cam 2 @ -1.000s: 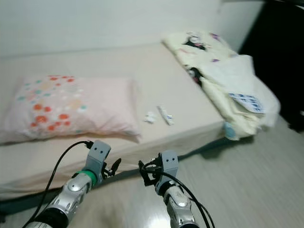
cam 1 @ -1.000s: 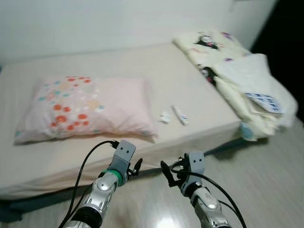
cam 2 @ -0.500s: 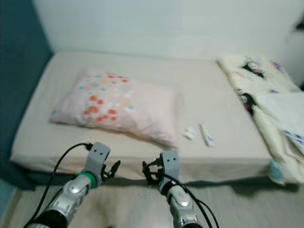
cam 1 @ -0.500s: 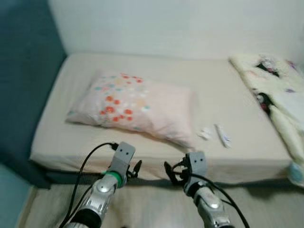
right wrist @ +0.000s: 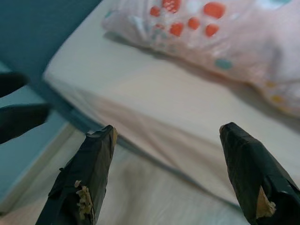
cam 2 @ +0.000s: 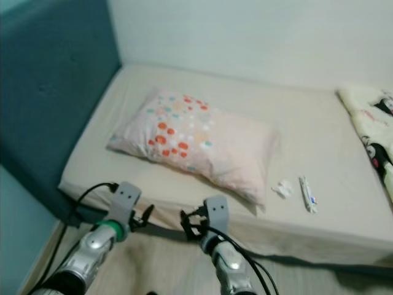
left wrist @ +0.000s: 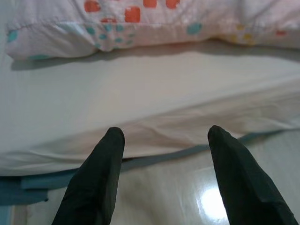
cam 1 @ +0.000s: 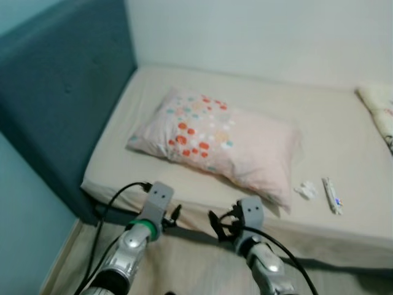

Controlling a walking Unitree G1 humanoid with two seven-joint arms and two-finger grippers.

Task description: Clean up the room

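A pink pillow with orange and teal dots lies on the cream bed, toward its head. To its right, near the bed's front edge, lie a crumpled white tissue and a small white tube. My left gripper and right gripper hover well above the floor in front of the bed edge, facing the bed, both open and empty. In the left wrist view the gripper points at the mattress side under the pillow. The right wrist view has the gripper aimed at the same bed edge.
A teal padded headboard rises at the left end of the bed. A patterned cream blanket shows at the far right. The wall runs behind the bed. Wood floor lies under my arms.
The camera has swung left: the headboard has come into view, and the blanket has slid to the right edge. The arms keep the same pose.
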